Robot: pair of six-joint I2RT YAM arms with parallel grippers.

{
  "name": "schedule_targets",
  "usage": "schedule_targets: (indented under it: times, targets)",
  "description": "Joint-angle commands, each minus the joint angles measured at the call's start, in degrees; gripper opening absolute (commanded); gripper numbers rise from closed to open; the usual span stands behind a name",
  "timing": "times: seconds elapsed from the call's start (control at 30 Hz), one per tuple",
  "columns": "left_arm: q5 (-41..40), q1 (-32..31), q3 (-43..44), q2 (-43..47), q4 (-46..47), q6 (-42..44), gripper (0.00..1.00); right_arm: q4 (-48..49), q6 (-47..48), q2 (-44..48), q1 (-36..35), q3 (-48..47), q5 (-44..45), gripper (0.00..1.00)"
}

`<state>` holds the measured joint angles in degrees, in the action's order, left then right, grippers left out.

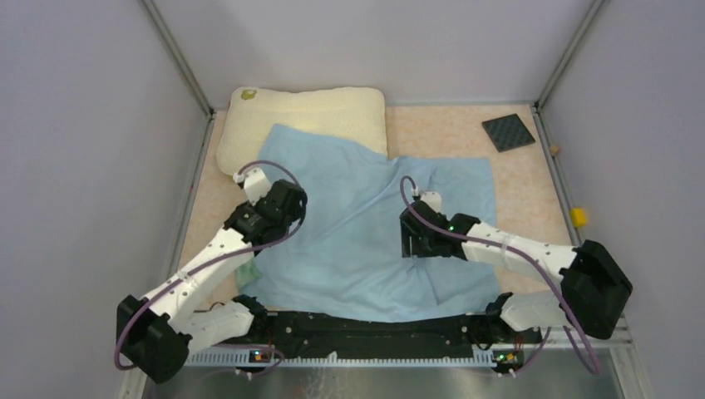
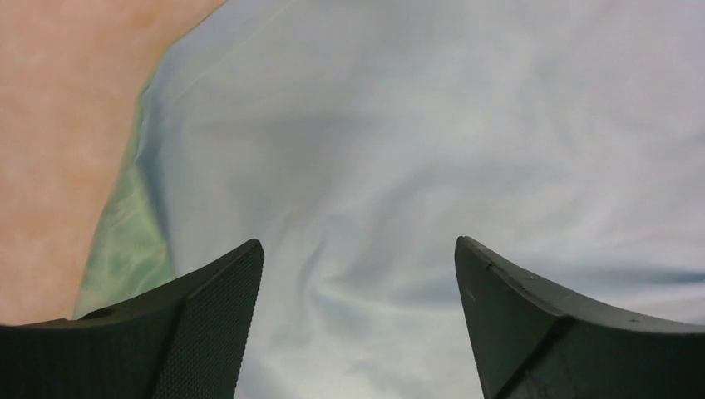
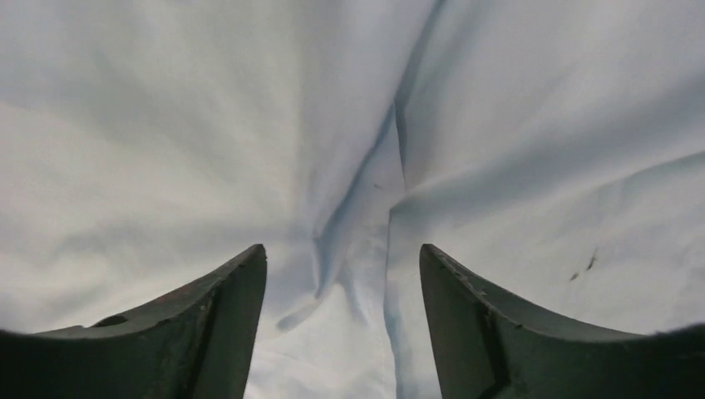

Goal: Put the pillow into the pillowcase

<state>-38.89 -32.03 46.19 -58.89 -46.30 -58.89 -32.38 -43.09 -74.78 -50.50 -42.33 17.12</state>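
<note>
**Both arms poised over the spread case, jaws apart**

Grey walls [image 1: 83, 125] box in a mottled peach table [image 1: 449, 133], with metal frame rails running to the far corners.

Left arm: reaches forward from its base, elbow folded, wrist over the left part of the pillowcase [image 1: 366, 224]. Left gripper [image 2: 357, 243] points down at the blue cloth, jaws set wide, nothing between them. Its wrist view shows soft wrinkles below, and a strip of the green reverse turned up along the case's edge beside bare table.

Right arm: stretched inward and low, wrist over the middle-right of the case. Right gripper [image 3: 342, 248] has its jaws parted, somewhat narrower than the left, straddling a crease in the fabric. Contact with the cloth cannot be told.

Pillow [image 1: 316, 112]: lies flat in the far-left corner, near the wall. The case's far-left corner laps over its near edge; most of it is uncovered.

Other items: black square pad [image 1: 508, 131] at far right; small yellow object [image 1: 578, 217] by the right rail.
</note>
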Motion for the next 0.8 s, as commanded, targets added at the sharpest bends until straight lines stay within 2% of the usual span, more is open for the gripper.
schedule_targets:
  times: [0.0,0.07,0.17,0.27,0.37,0.53,0.67,0.77]
  targets:
    - [5.59,1.64,8.57,-6.66,19.63,23.54,0.98,-0.27,9.03,1.39,3.45,-13.78,3.12,0.71]
    - [11.00,3.93,12.81,-12.68,22.38,27.63,0.99,1.83,13.18,-1.90,7.72,-20.04,-0.16,0.73]
    - [14.35,6.26,17.16,-20.70,26.27,30.47,0.99,6.99,18.91,-8.98,13.17,-30.57,-5.41,0.76]
    - [15.93,8.90,20.71,-27.81,30.20,31.40,0.99,9.87,20.70,-18.84,18.08,-41.31,-12.30,0.77]
    - [13.45,10.08,27.14,-34.69,32.57,33.24,0.99,13.30,20.20,-28.21,22.50,-50.26,-16.77,0.78]
    - [11.32,11.48,36.19,-45.34,33.91,35.59,0.99,15.91,18.99,-46.31,26.04,-65.83,-23.35,0.78]
    - [7.90,11.62,40.97,-52.30,31.15,35.84,0.98,10.89,18.87,-60.40,26.42,-80.98,-25.25,0.79]
    - [6.38,12.41,40.78,-54.19,28.12,34.50,0.89,9.85,17.19,-65.53,26.31,-86.00,-26.75,0.79]
